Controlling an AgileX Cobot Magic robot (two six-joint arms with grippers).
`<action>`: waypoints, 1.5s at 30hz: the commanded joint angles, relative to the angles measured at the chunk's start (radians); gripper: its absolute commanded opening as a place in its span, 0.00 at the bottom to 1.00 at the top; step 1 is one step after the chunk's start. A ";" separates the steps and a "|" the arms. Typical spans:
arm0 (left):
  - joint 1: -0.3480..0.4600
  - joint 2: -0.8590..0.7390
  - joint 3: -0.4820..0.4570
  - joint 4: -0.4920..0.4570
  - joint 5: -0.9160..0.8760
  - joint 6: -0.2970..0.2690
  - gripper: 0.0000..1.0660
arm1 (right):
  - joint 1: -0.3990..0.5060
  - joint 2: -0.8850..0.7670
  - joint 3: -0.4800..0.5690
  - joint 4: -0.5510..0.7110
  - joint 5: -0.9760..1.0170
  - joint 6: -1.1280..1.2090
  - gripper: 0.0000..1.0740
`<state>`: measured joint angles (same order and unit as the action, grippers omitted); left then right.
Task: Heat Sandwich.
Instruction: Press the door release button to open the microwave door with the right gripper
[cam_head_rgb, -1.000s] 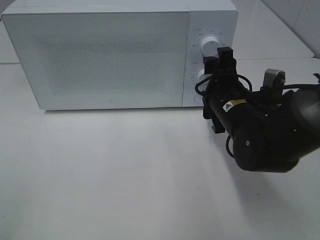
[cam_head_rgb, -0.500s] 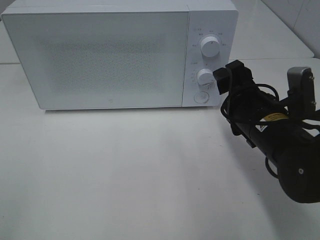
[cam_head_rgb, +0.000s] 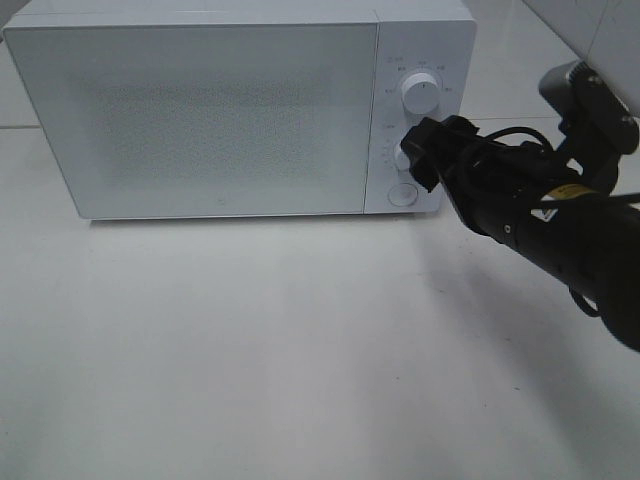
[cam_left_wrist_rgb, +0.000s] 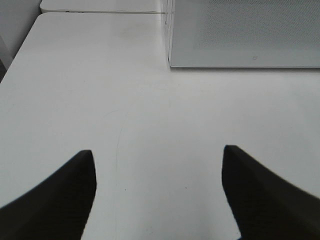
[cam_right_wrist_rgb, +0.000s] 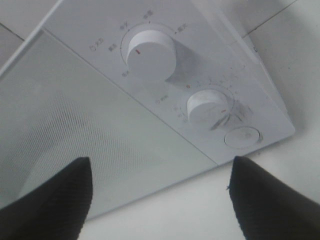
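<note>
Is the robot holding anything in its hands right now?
No, nothing. The right gripper is open, jaws apart, in front of the microwave. The left gripper is open over the table.

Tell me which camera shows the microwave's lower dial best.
Right wrist: the lower dial sits close, whole and unblocked. In the high view the right end effector partly covers it. The left wrist view shows only the microwave door.

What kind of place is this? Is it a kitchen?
Probably a robot test room set up like a kitchen corner. A white microwave sits on a plain white table, and a black robot arm reaches toward its knobs.
</note>
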<state>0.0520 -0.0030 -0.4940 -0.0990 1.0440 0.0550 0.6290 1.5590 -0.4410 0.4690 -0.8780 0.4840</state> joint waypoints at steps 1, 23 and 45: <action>-0.002 -0.017 0.003 -0.003 -0.008 -0.005 0.62 | -0.075 -0.053 -0.089 -0.011 0.339 -0.190 0.70; -0.002 -0.017 0.003 -0.003 -0.008 -0.005 0.62 | -0.544 -0.134 -0.489 -0.162 1.342 -0.652 0.70; -0.002 -0.017 0.003 -0.003 -0.008 -0.005 0.62 | -0.767 -0.579 -0.451 -0.314 1.795 -0.636 0.70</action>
<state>0.0520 -0.0030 -0.4940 -0.0990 1.0440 0.0550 -0.1310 0.9970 -0.8950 0.1600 0.9010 -0.1530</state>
